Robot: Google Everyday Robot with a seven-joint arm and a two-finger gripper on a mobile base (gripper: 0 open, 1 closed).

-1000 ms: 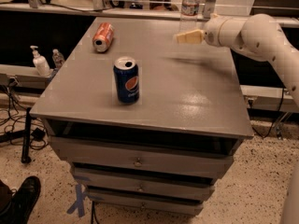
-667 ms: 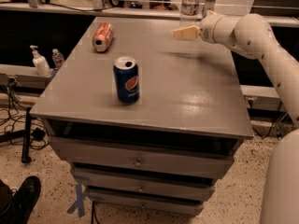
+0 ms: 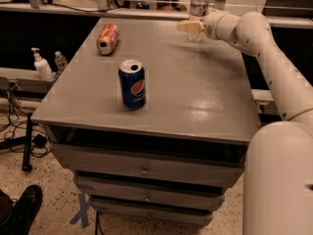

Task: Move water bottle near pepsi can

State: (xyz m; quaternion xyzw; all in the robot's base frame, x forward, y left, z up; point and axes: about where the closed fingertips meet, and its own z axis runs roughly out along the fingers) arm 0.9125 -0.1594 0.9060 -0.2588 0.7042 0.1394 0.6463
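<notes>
Grey cabinet top (image 3: 195, 92) with upright pepsi can (image 3: 132, 84), water bottle (image 3: 198, 4) at far edge, end effector (image 3: 186, 27) beside it, grip unclear.

We held our white arm (image 3: 266, 58) reaching up from the lower right and bent leftward at the wrist, our gripper (image 3: 185, 27) pointing left, high and right of centre.

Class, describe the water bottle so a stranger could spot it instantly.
On the grey cabinet top, look to the far edge, behind the gripper: the water bottle stands there. Unlike the pepsi can and orange can, it is clear plastic.
</notes>
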